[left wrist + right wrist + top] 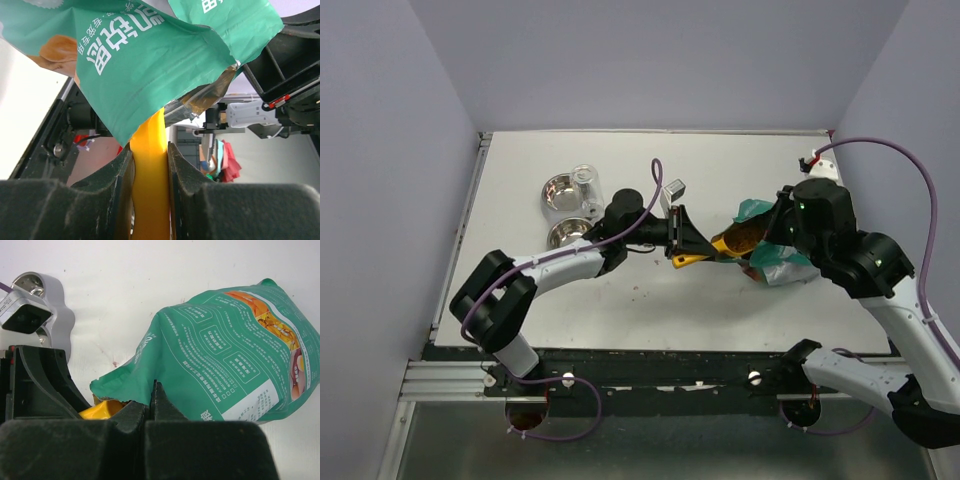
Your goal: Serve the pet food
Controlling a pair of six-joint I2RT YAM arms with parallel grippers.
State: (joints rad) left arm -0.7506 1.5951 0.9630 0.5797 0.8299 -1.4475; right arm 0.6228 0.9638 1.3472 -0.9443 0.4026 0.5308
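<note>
The pet food is visible at the mouth of the teal bag (225,355), which lies tilted on the white table (720,310). At the bag's mouth, the right gripper (151,390) is pinched tight on the torn edge. The left gripper (150,150) clamps the handle of a yellow scoop (149,195), whose far end enters that mouth. Two steel bowls (560,192) stand well left of the bag.

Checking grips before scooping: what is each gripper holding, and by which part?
The left gripper clamps the yellow scoop by its handle; right gripper pinches the teal pet-food bag at its open mouth's edge.
</note>
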